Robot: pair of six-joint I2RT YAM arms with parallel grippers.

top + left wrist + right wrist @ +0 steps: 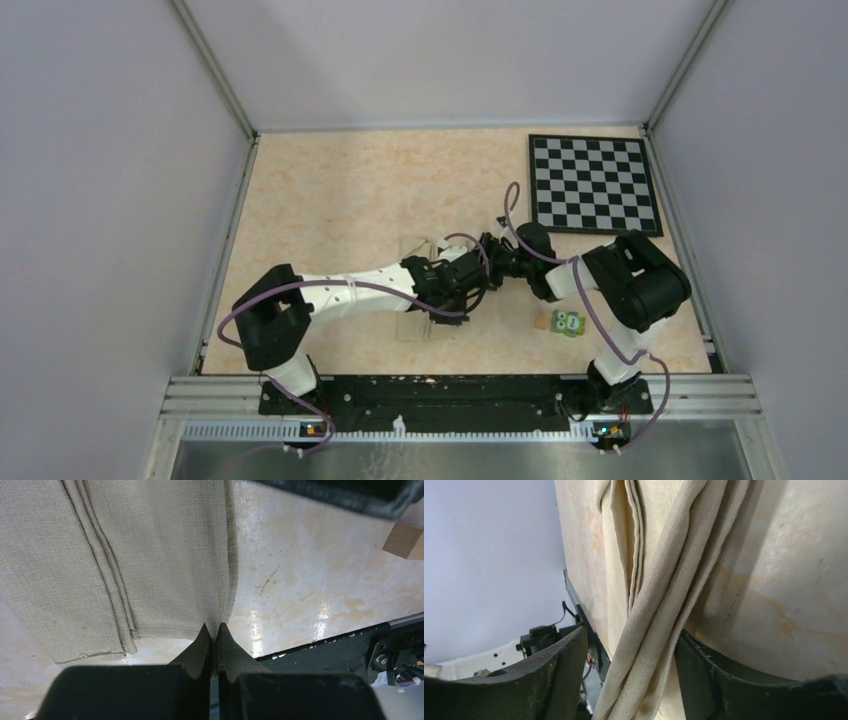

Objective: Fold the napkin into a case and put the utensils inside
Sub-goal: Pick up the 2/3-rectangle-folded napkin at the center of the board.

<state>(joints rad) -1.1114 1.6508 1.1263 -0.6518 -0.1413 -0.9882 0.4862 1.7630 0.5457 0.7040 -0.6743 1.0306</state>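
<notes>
The left fingers (200,647) are pinching the near edge of the napkin (165,555), likely to hold its crease on the counter (310,580). The right fingers (559,665) are spread astride a raised fold, seemingly poised to take it.

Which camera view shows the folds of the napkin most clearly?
The left wrist view: the napkin fills much of the picture there, its stacked folds sharp. The right wrist view shows only a bunched strip of it. In the top view the arms hide most of it.
</notes>
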